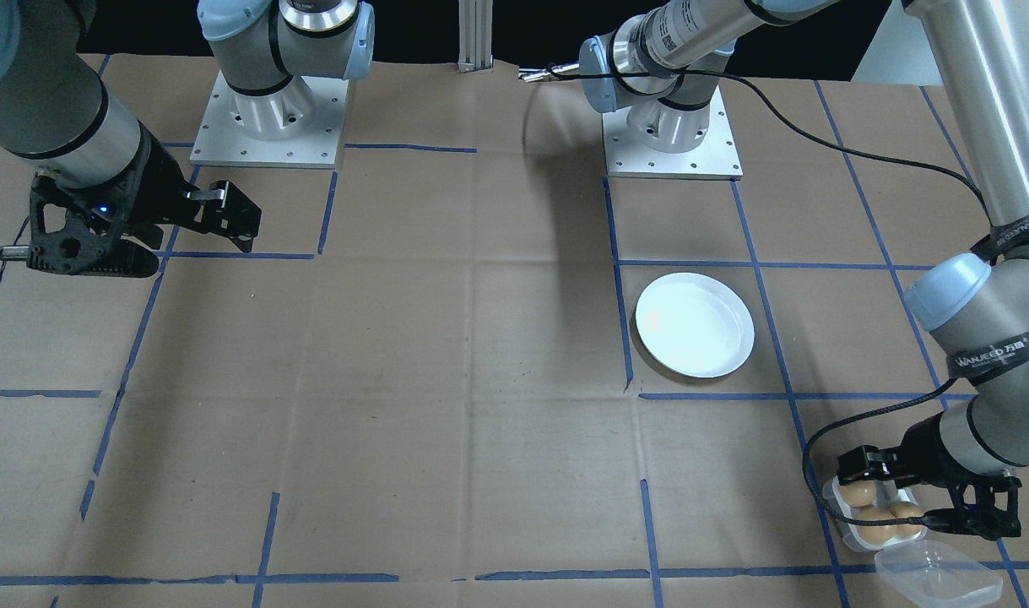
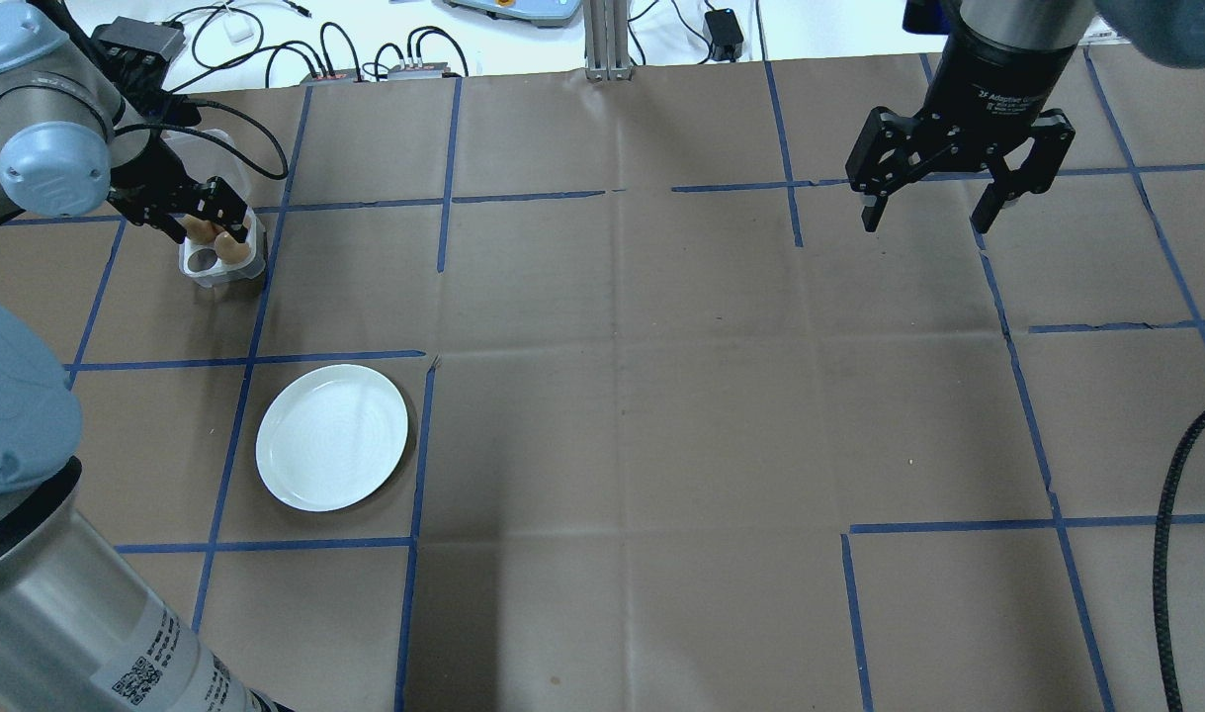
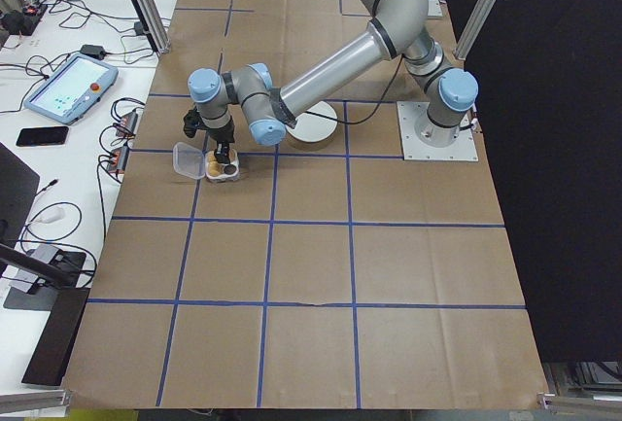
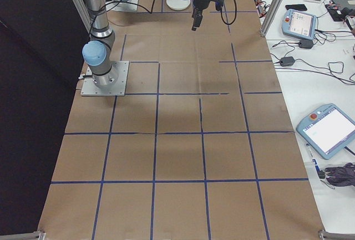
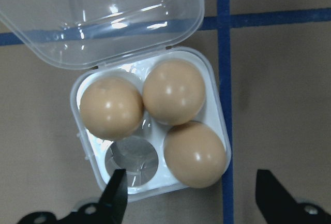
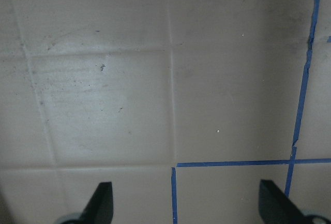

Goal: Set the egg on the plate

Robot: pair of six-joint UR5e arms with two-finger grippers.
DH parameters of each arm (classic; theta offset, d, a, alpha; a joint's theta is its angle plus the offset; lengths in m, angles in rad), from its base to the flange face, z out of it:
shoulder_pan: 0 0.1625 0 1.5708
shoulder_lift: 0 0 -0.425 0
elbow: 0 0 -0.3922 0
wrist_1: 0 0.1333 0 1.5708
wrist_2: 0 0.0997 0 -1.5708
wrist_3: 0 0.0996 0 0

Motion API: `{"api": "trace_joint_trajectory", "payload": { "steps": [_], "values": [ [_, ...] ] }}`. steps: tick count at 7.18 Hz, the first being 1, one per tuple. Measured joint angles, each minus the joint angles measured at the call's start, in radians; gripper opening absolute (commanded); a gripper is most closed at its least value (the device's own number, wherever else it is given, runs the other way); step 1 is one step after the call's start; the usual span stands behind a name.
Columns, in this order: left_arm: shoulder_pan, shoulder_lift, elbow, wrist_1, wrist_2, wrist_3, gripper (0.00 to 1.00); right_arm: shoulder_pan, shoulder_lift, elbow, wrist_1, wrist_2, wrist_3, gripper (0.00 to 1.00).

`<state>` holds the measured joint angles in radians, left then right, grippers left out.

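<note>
Three tan-brown eggs sit in the squarish clear plastic four-hole egg tray, its hinged clear lid folded back, and the fourth hole is empty. Going left to right across the overhead view: the left tool hangs just above this tray at the far left of the brown paper-covered counter, its two black fingers spread wide and holding nothing. In the left wrist view the fingertips straddle the near edge of the tray, one over the empty hole and the other out past the nearest egg (this looks the likeliest pick, though that is only a guess).

Next along, nearer the robot, lies the round glossy white shallow plate, bare, well apart from the tray and one taped square away.

Far off at the right, the right tool hovers over bare paper, fingers wide apart and empty; it seems to have no part in this.

So, by my judgement, the task is barely begun: the tool is positioned over the tray, yet no egg is gripped. Closing on an egg, lifting it, carrying it to the plate and setting it down all remain.
</note>
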<state>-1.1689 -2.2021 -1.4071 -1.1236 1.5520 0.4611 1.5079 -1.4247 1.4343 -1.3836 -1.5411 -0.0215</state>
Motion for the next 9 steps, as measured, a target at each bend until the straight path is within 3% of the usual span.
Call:
{"api": "trace_joint_trajectory", "payload": {
  "steps": [7,8,9],
  "values": [
    [-0.002,-0.018,0.0,0.0,-0.002,-0.004,0.73,0.0,0.0,0.0,0.0,0.001,0.0,1.0],
    [-0.002,-0.025,0.004,0.001,-0.002,-0.006,0.62,0.0,0.0,0.0,0.0,0.001,0.0,1.0],
    [-0.003,-0.031,0.009,0.001,-0.001,-0.009,0.56,0.0,0.0,0.0,0.0,0.001,0.0,1.0]
  ]
}}
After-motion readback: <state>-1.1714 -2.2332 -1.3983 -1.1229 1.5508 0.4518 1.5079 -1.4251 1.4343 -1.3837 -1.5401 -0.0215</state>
